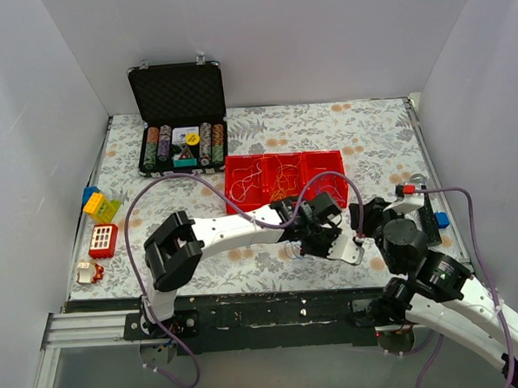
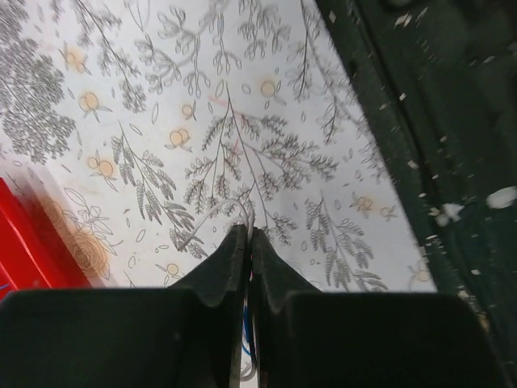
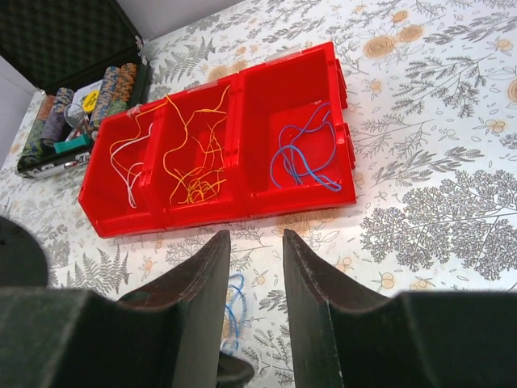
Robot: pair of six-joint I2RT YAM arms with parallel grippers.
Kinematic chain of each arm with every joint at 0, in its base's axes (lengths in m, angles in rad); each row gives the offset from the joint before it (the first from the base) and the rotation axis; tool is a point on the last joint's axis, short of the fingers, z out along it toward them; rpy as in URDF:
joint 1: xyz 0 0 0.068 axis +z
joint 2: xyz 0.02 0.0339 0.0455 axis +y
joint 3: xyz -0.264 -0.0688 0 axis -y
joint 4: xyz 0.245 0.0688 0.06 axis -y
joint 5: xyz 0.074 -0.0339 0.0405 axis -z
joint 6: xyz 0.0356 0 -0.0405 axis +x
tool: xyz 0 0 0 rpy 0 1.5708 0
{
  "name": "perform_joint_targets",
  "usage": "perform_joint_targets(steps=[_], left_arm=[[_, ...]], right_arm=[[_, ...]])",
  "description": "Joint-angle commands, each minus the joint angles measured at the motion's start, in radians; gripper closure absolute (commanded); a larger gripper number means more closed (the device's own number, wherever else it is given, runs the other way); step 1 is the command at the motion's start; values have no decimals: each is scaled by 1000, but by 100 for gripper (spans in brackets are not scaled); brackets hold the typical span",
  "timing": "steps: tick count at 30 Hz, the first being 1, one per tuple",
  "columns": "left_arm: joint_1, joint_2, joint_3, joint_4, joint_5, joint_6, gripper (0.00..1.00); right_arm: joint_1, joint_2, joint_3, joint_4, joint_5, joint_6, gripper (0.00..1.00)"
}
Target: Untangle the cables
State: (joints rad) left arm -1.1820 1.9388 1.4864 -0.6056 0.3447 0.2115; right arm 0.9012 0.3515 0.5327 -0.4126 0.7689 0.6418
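Note:
My left gripper (image 2: 248, 234) is shut on thin cables: a white wire (image 2: 212, 217) loops out past its tips above the floral cloth, and a blue strand shows between its fingers. In the top view it (image 1: 328, 241) hovers in front of the red tray (image 1: 281, 206). My right gripper (image 3: 254, 236) is open and empty, just right of the left one (image 1: 361, 226). A blue wire loop (image 3: 235, 307) is down by the left gripper. The red tray (image 3: 202, 212) holds white and orange wires (image 3: 129, 166) at left, yellow-orange wires (image 3: 194, 158) in the middle and blue wires (image 3: 303, 158) at right.
An open black case of poker chips (image 1: 183, 146) stands at the back left. Toy blocks (image 1: 101, 205) and a red toy (image 1: 102, 240) lie at the left edge. The table's dark front edge (image 2: 436, 121) is close to the left gripper.

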Motion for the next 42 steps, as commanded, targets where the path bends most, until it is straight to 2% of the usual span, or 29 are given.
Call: perform_joint_targets(steps=[1,4,7,11,15,18,21,25,30,35,37,40,42], left_arm=[[-13,-168,115,-77,97,-173,100],[-13,-242,147,-111,112,-266,100],[-13,-313,152,-125,126,-323,100],[-7,-426,115,-79,28,-348,100],[9,-534,19,33,-26,-359,100],[9,-560,-12,37,-38,-356,100],[9,-578,-17,36,-52,-356,100],[9,-592,-18,33,-67,-347,100],[9,-597,-11,33,-78,-337,100],[9,-587,24,27,-79,-333,100],[9,-583,41,24,-75,-334,100],[9,-580,67,23,-79,-339,100],[9,-577,84,20,-79,-340,100]], right_arm=[[7,35,53,26,10,-44,60],[5,55,56,38,4,-45,59],[5,72,50,64,-20,-56,50],[5,92,27,107,-80,-67,42],[5,89,-51,214,-241,-100,32],[5,67,-111,326,-377,-128,19],[4,32,-166,456,-517,-174,14],[7,4,-217,593,-721,-235,12],[7,27,-249,721,-887,-284,11],[5,102,-273,826,-910,-281,10],[5,141,-293,917,-915,-266,12],[5,210,-313,1012,-913,-237,26],[7,248,-321,1057,-908,-217,41]])
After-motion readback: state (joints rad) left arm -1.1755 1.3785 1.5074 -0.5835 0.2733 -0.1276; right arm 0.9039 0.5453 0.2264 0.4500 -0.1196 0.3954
